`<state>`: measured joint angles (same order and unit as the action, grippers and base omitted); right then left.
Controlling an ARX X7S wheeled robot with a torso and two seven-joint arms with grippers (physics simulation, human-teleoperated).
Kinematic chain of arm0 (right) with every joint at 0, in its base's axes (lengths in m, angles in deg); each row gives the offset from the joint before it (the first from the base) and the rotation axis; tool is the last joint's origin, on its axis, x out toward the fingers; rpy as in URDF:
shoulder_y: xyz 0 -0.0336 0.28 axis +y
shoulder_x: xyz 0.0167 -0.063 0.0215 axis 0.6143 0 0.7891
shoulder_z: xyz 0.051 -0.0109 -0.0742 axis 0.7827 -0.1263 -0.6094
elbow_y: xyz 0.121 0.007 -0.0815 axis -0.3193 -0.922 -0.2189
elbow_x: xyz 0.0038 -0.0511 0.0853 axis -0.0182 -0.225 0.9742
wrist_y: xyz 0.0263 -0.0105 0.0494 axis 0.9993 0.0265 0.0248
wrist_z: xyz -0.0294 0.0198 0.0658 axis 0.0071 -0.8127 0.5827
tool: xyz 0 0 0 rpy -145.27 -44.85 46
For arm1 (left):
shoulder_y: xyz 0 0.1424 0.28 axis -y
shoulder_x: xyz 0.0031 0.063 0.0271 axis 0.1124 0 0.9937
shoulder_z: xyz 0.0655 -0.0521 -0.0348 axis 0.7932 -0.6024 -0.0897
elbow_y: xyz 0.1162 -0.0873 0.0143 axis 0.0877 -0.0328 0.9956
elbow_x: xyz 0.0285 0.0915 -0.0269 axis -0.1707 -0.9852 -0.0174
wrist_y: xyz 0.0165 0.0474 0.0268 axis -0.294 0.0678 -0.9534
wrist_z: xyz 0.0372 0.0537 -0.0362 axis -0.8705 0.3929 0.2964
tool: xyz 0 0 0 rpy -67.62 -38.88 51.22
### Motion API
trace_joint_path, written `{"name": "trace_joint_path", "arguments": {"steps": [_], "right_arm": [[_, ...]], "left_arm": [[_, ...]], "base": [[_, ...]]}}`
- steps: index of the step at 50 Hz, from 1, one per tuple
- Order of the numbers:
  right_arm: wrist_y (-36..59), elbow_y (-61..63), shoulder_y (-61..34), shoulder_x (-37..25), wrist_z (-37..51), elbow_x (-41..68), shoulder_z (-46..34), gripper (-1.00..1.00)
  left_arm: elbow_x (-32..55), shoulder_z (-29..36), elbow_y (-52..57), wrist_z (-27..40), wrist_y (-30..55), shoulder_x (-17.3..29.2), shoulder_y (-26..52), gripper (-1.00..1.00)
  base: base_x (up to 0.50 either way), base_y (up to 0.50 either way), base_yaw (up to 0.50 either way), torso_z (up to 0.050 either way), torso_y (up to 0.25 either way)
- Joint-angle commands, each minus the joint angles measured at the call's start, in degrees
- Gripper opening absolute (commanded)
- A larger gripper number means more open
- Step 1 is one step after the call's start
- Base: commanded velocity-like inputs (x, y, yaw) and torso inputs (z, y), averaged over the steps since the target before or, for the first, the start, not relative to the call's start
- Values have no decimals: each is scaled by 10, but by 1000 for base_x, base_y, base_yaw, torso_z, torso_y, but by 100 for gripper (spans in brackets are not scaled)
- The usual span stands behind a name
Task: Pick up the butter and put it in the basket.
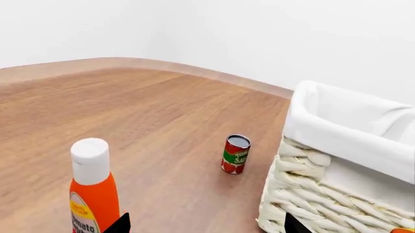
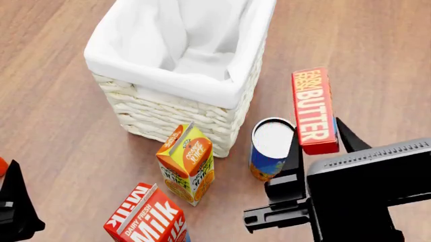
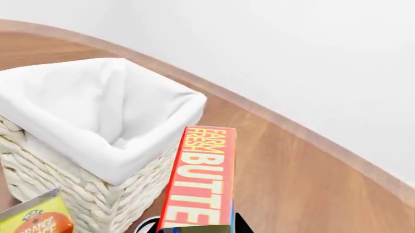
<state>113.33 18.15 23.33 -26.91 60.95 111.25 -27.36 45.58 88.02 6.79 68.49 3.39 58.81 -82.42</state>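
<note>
Two black fingers of the right gripper (image 2: 316,146) clamp the butter (image 2: 314,111), lifted beside the basket (image 2: 168,88); a blue can (image 2: 271,148) and juice carton (image 2: 186,164) stand close below. Left gripper's (image 2: 13,206) state is unclear.

Red butter (image 2: 313,110) beside white basket (image 2: 176,120)

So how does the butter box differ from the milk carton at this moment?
The butter is a slim flat box, while the milk carton is bulkier with a gabled top. The butter is held between the fingers of the right gripper, to the right of the basket; the milk carton stands free on the table, untouched. The butter's lettering runs along its length; the milk's sits across its red front. Both are red with white lettering.
</note>
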Motion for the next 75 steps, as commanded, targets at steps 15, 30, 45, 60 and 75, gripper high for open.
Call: {"name": "trace_joint_path", "arguments": {"steps": [15,30,45,60,75], "right_arm": [[74,-183,-235,-23,-86,45,47,-100],[106,-413,-451,-4,-130,15,-20,-100],[41,-610,-571,27,-160,-58,-88,-100],[67,-773,-644,65,-221,-64,-138,-100],[-12,-988,-751,140,-284,-120,-207,-100]], "left_arm": [[0,6,5,9,-2,-2,-1,100],[5,9,13,10,-3,0,-6,100],[13,8,17,14,-1,1,-4,100],[17,7,20,18,-2,3,-6,100],[27,3,24,22,-1,7,-5,100]], "base": [[0,0,0,1,1],[0,0,0,1,1],[0,0,0,0,1],[0,0,0,1,1],[0,0,0,1,2]]}}
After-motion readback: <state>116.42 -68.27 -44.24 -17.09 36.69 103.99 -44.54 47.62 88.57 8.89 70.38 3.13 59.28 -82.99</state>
